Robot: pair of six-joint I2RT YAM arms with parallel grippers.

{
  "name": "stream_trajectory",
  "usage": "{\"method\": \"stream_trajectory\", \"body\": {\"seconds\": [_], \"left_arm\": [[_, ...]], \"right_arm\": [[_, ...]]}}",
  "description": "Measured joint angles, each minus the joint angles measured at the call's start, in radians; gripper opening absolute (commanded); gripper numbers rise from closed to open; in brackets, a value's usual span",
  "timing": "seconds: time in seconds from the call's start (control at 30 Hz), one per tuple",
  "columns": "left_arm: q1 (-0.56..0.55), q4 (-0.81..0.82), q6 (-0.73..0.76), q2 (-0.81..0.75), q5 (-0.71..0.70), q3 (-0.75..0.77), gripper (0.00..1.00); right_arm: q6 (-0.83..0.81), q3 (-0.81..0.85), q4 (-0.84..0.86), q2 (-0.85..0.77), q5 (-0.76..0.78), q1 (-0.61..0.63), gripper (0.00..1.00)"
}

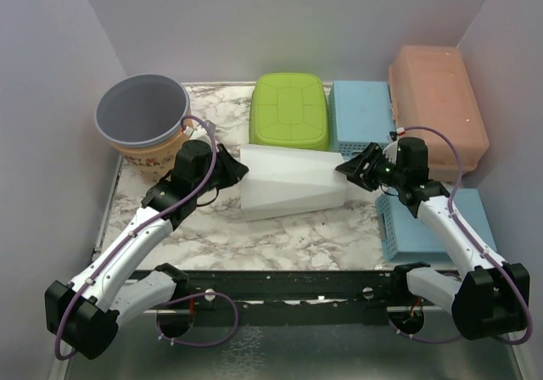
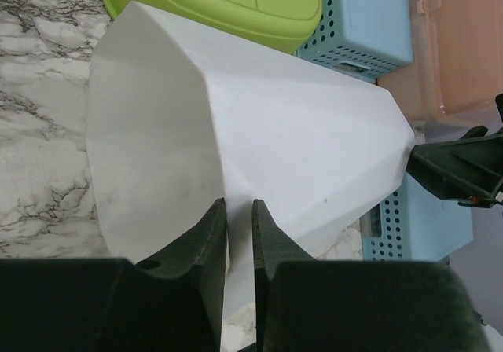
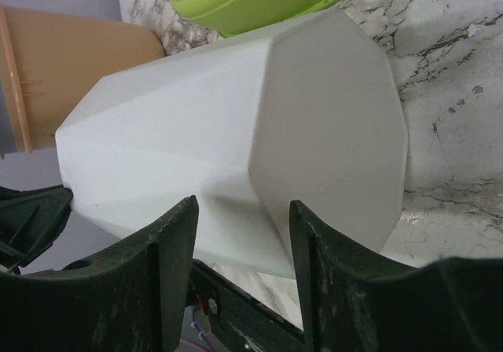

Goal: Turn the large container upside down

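Left pincer (image 2: pixel 238 228) clamps rim of white container (image 2: pixel 299 132).

Matt, smooth plastic on the white container (image 1: pixel 293 181); faintly glossy marble-patterned tabletop (image 1: pixel 280 240); shiny, smooth plastic green lid (image 1: pixel 289 110)

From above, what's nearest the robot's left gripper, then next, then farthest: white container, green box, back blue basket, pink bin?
1. The white container, mid-table, right at the left gripper.
2. The green box, just behind the container.
3. The back blue basket, right of the green box.
4. The pink bin, in the back right corner.
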Motion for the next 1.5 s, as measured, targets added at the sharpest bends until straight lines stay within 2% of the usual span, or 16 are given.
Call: {"method": "stream_trajectory", "body": {"seconds": [0.07,0.17,0.2,1.13,1.5], "left_arm": [[0.000,0.005,-0.001,0.000,0.000,-0.002,0.13],[0.000,0.011,0.000,0.000,-0.002,-0.007,0.12],[0.001,0.013,0.000,0.000,-0.004,-0.010,0.11],[0.011,0.034,-0.004,-0.021,0.001,-0.031,0.11],[0.018,0.037,-0.056,-0.008,0.029,-0.037,0.11]], "right_arm": [[-0.002,0.000,0.000,-0.005,0.005,-0.002,0.48],[-0.008,0.000,-0.001,-0.015,0.017,-0.004,0.33],[-0.010,0.000,-0.002,-0.019,0.023,-0.005,0.32],[-0.007,0.002,-0.008,-0.180,0.014,-0.017,0.31],[-0.006,0.126,0.021,-0.207,-0.012,-0.024,0.32]]}}
